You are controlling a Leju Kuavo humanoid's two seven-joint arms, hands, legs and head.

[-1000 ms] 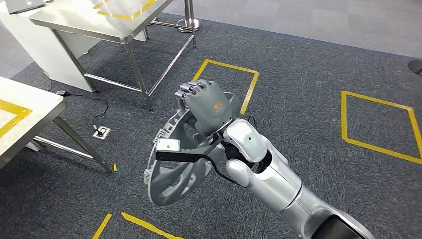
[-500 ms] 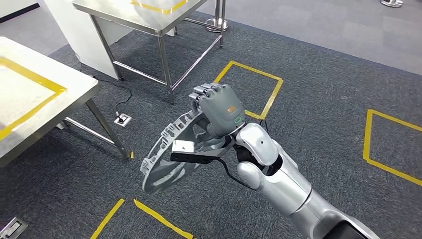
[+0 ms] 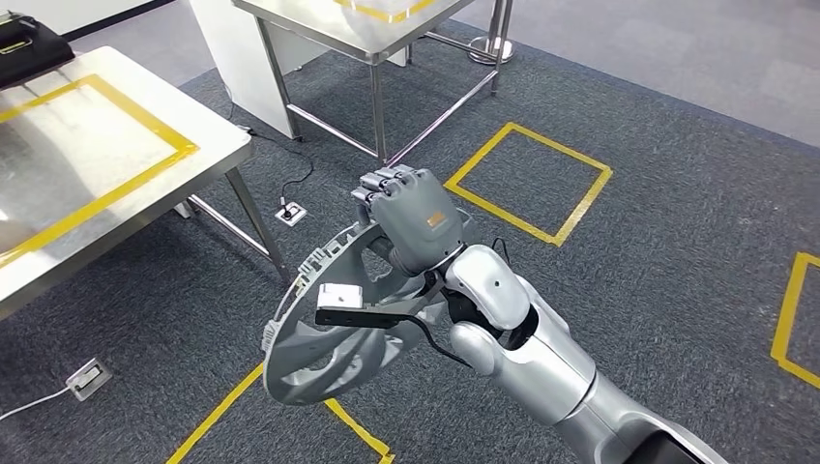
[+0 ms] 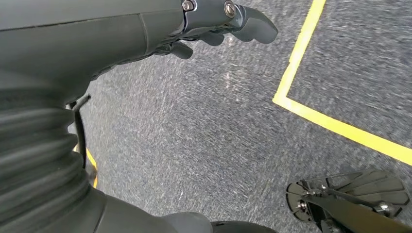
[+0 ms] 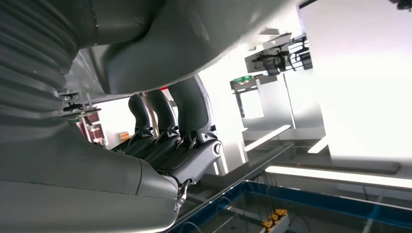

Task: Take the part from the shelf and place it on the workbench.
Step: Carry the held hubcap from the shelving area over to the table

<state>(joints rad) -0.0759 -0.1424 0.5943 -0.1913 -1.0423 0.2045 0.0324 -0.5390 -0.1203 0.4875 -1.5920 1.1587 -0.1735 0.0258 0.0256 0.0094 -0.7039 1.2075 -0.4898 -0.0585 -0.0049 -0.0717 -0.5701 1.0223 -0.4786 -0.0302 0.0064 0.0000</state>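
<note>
Camera has swung: steel counter (image 3: 208,145) nearer at left. Right robot hand (image 3: 414,217) grips grey ribbed round part (image 3: 324,333); left robot hand (image 4: 145,34) empty, fingers apart. Carry step; next, approach counter.

The workbench (image 3: 116,184) stands left of the part (image 3: 329,333), another table (image 3: 377,29) behind.

Even, bright overhead light fills the head view; the steel workbench (image 3: 116,184) carries a soft sheen and the silver right arm (image 3: 522,338) shows pale highlights. Shadows on the carpet (image 3: 658,251) are faint. The left wrist view is smeared with motion blur across the carpet grain. The right wrist view is blown out to white, its foreground dark.
</note>
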